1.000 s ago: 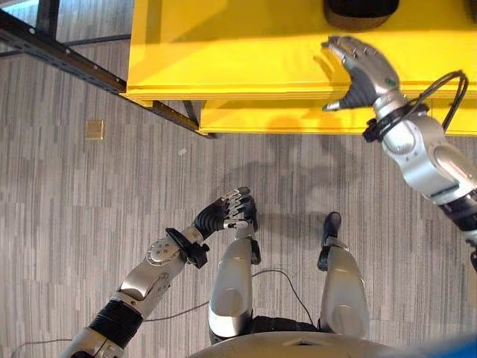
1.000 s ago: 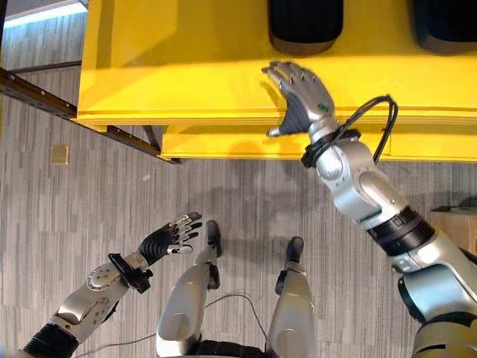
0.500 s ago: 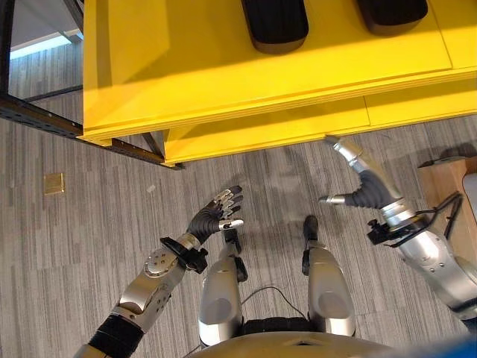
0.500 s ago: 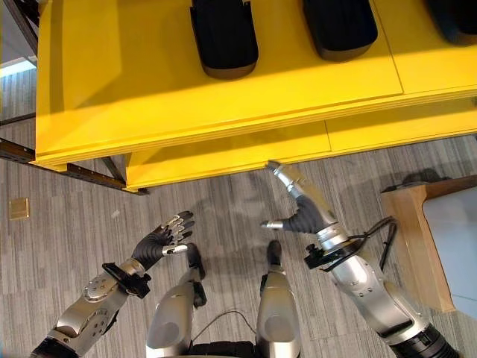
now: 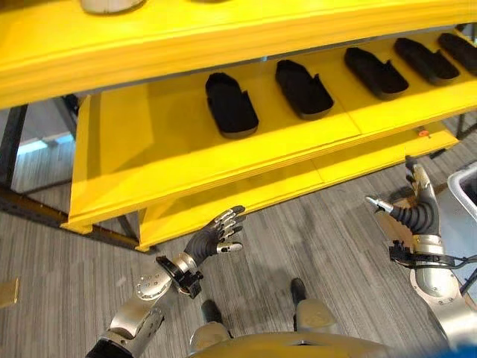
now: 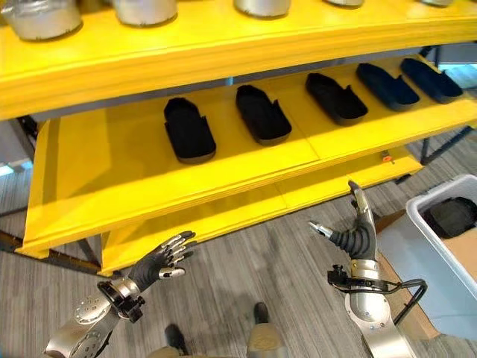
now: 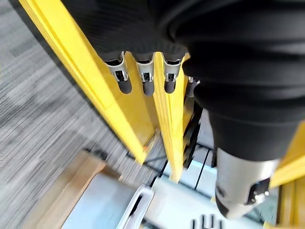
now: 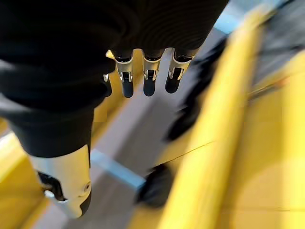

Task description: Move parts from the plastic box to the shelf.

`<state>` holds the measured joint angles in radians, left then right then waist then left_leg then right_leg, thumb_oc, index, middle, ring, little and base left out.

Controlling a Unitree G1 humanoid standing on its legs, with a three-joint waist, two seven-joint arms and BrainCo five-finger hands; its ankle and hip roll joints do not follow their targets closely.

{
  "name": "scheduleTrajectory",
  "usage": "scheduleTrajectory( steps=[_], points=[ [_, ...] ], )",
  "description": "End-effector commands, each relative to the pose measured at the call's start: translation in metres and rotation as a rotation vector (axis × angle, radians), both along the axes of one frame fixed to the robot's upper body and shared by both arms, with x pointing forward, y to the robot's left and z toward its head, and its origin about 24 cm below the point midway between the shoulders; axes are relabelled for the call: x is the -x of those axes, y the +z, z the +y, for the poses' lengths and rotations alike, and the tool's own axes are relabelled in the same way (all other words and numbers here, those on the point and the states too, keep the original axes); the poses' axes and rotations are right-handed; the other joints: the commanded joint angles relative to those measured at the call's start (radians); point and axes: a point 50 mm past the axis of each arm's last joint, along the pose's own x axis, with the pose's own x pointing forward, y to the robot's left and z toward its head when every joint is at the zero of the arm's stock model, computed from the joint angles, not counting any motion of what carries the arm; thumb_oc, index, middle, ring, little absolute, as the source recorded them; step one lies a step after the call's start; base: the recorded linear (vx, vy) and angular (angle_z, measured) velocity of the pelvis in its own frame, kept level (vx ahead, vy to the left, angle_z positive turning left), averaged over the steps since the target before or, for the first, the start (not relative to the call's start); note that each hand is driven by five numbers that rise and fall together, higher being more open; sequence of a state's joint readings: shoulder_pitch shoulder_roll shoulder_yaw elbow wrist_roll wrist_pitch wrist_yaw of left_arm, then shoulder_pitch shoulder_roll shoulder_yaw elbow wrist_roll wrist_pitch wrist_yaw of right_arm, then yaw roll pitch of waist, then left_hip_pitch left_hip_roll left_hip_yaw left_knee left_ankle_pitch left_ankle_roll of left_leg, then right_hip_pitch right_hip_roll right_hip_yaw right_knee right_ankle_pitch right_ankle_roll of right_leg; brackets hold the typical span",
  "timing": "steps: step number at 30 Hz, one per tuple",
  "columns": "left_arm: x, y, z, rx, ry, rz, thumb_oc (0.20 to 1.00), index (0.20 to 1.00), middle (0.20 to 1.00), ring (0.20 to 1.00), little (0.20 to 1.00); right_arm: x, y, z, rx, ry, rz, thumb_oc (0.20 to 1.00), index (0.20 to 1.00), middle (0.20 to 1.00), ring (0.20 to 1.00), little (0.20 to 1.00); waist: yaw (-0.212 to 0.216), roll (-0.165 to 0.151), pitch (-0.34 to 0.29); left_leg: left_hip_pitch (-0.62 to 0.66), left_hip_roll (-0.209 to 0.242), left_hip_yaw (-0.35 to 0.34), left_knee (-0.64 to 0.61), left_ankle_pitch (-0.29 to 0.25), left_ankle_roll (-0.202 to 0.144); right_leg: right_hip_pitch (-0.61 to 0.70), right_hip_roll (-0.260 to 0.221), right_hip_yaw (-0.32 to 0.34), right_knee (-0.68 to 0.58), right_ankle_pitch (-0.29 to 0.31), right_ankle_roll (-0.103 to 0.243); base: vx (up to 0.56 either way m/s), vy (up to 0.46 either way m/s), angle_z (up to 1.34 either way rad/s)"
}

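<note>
My right hand point(image 6: 356, 237) has its fingers straight and released, thumb spread apart, holding nothing; it hangs in the air over the floor, near the front edge of the yellow shelf point(image 6: 223, 190). My left hand point(image 5: 212, 237) is the same, fingers relaxed and empty, low on the left just in front of the shelf's lower board.

On the middle board five black parts point(image 5: 229, 104) lie in a row, well apart from one another: elongated, matte, rounded at one end with a notched opening, looking like moulded foam or rubber. The shelf boards are smooth, glossy yellow slabs. On the top board sit dull grey metal pieces point(image 6: 39, 18), partly cut off.

To the far right, the white plastic box point(image 6: 440, 235) rests on a pale wooden stand point(image 6: 406, 298), with a dark part point(image 6: 449, 216) inside.

I judge I am between placements: next comes a turn right to the box, then fingers closing around that dark part
</note>
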<state>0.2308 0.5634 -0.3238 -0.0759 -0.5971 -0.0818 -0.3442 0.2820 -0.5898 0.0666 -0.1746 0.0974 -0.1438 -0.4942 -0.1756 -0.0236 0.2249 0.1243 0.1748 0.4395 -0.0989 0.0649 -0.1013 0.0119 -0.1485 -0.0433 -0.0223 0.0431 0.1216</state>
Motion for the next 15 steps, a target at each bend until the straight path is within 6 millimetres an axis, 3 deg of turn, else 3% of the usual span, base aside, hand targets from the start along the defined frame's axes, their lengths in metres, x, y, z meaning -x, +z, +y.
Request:
scheduleTrajectory(
  steps=[1,2,4,9,15],
  points=[
    [-0.004,0.012,0.005,0.005,0.024,-0.084,1.0,1.0,1.0,1.0,1.0,-0.007,0.011,-0.011,-0.038,-0.084,-0.06,1.0,1.0,1.0,1.0,1.0,-0.001,0.015,0.003,0.038,-0.02,0.024,0.012,-0.113,0.069,0.019,-0.045,-0.196,0.096,-0.079,0.063,0.03,-0.139,-1.1],
    [-0.004,0.01,0.009,0.006,0.064,-0.085,1.0,1.0,1.0,1.0,1.0,-0.014,0.005,-0.012,-0.064,-0.119,-0.043,1.0,1.0,1.0,1.0,1.0,0.014,0.011,0.0,0.058,-0.01,0.094,0.012,-0.115,0.067,0.025,-0.062,-0.282,0.087,-0.061,0.067,0.01,-0.142,-1.3],
    [-0.004,0.01,0.009,0.007,0.072,-0.093,1.0,1.0,1.0,1.0,1.0,-0.02,0.002,-0.013,-0.059,-0.177,-0.045,1.0,1.0,1.0,1.0,1.0,0.023,0.01,0.001,0.069,-0.005,0.138,0.014,-0.12,0.073,0.025,-0.066,-0.326,0.077,-0.049,0.062,0.04,-0.238,-1.86],
    [-0.005,0.01,0.004,0.046,0.047,-0.097,1.0,1.0,1.0,1.0,1.0,-0.018,-0.004,-0.022,-0.058,-0.254,-0.029,1.0,1.0,1.0,1.0,1.0,0.004,0.009,-0.002,0.081,-0.003,0.155,0.022,-0.121,0.078,0.037,-0.027,-0.301,0.077,-0.07,0.028,0.12,-0.208,-0.85],
    [-0.014,0.018,-0.006,0.071,0.021,-0.15,1.0,1.0,1.0,1.0,1.0,-0.014,-0.003,-0.03,-0.044,-0.279,-0.04,1.0,1.0,1.0,1.0,1.0,-0.035,0.013,-0.003,0.066,0.022,0.162,0.102,-0.143,0.075,0.034,0.009,-0.255,0.104,-0.105,-0.018,0.15,-0.215,-0.32]
  ],
)
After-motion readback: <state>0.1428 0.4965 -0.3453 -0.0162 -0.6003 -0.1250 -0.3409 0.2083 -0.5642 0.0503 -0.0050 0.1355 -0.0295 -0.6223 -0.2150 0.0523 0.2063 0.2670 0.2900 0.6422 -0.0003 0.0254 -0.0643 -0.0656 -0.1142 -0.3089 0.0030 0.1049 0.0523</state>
